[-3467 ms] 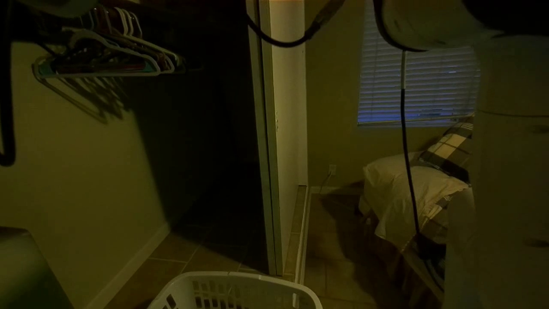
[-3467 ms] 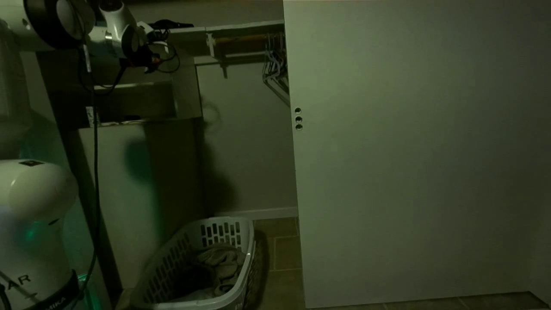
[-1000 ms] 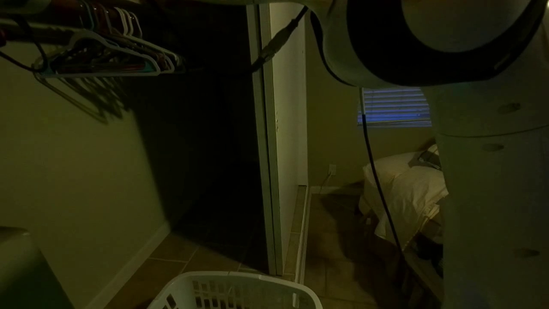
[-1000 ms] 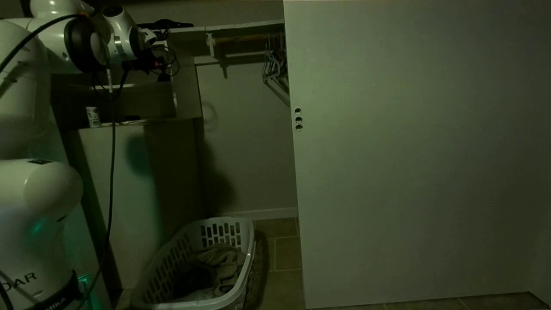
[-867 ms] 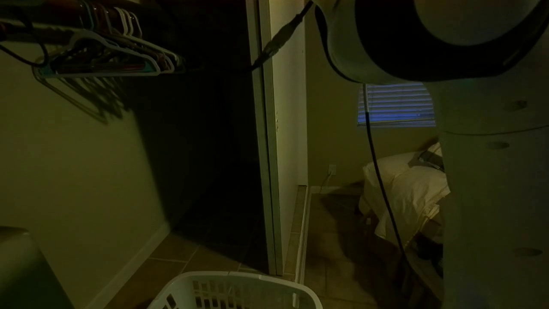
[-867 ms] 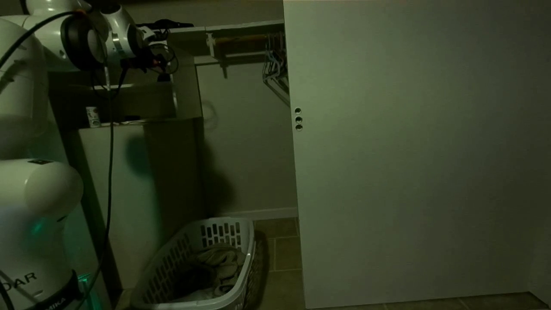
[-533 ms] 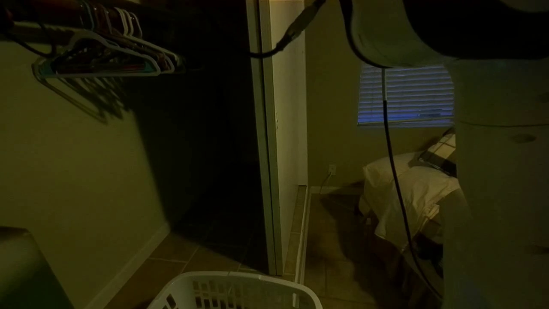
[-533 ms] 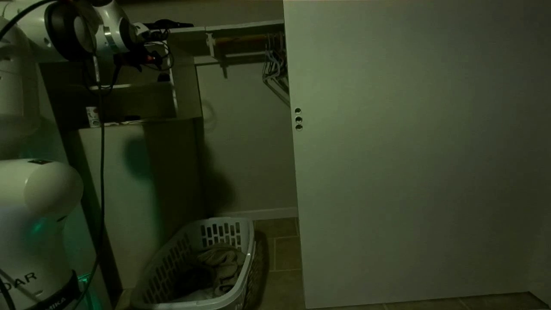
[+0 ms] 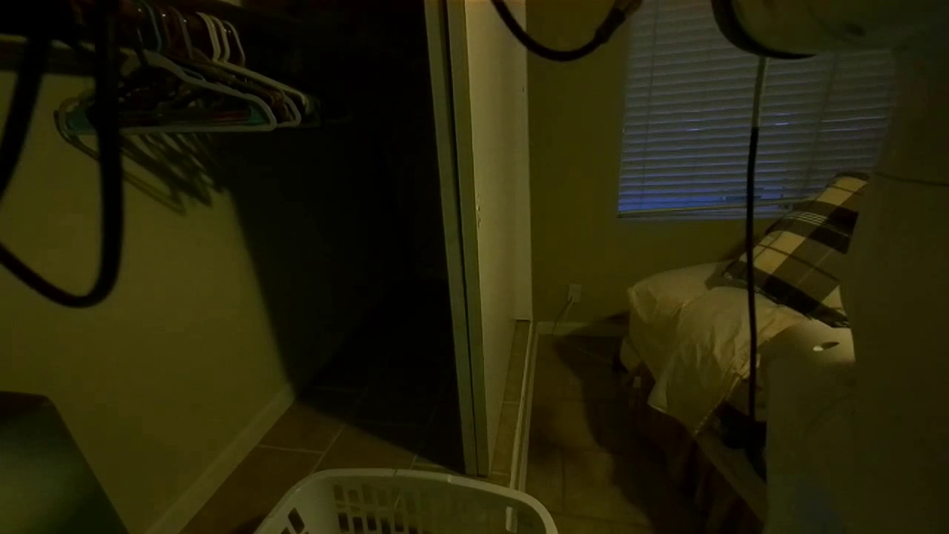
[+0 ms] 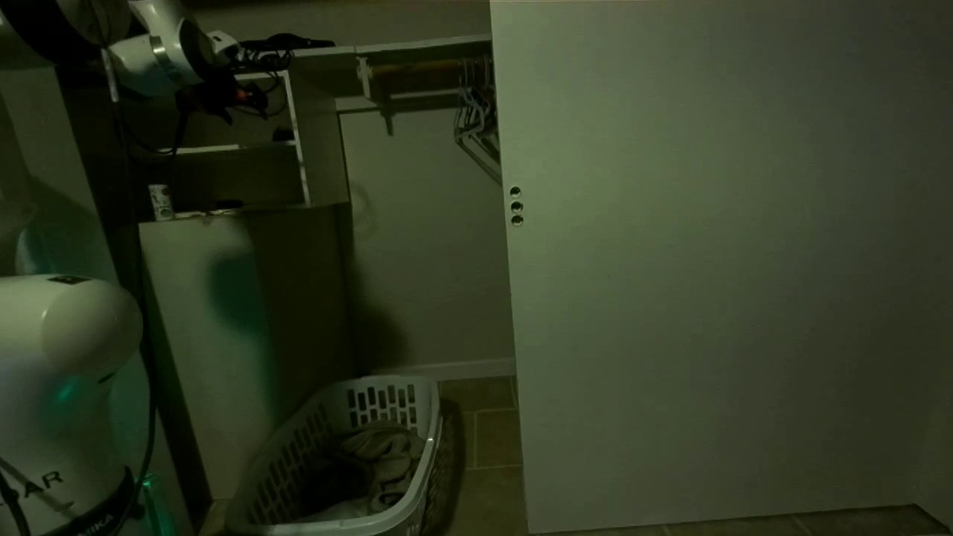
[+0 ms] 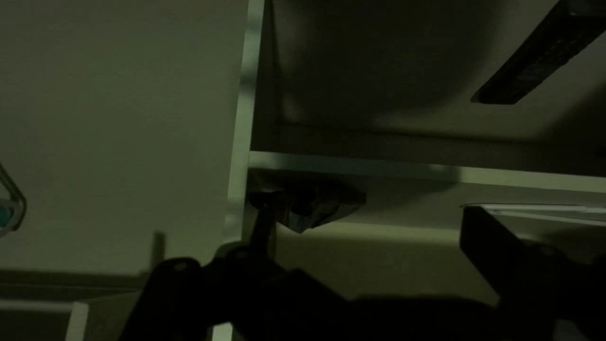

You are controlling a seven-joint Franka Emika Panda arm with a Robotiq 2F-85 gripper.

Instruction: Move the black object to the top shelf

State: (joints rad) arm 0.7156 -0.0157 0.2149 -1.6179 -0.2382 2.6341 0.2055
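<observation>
The black object (image 10: 283, 134) rests on the middle board (image 10: 223, 149) of the cubby, against its side panel. In the wrist view, which seems upside down, that black object (image 11: 312, 203) has dark sides and paler grey facets. My gripper (image 11: 367, 215) stands wide open; the left finger overlaps the object's edge, and touching cannot be told. Nothing is seen held between the fingers. In an exterior view my gripper (image 10: 223, 100) hangs in front of the cubby, left of the object. Above runs the top shelf (image 10: 424, 44), with another dark item (image 10: 287, 42) lying on it.
A remote-like dark bar (image 11: 539, 57) lies in the lower compartment, where a patterned cup (image 10: 160, 201) also stands. Hangers (image 10: 476, 119) hang right of the cubby, beside a sliding door (image 10: 707, 260). A laundry basket (image 10: 432, 447) sits below. A cable (image 9: 111, 245) dangles from my arm.
Over the last second my arm has drawn back from the cubby, leftward in an exterior view. The black object has stayed on the board; in the oldest frame it could not be made out there.
</observation>
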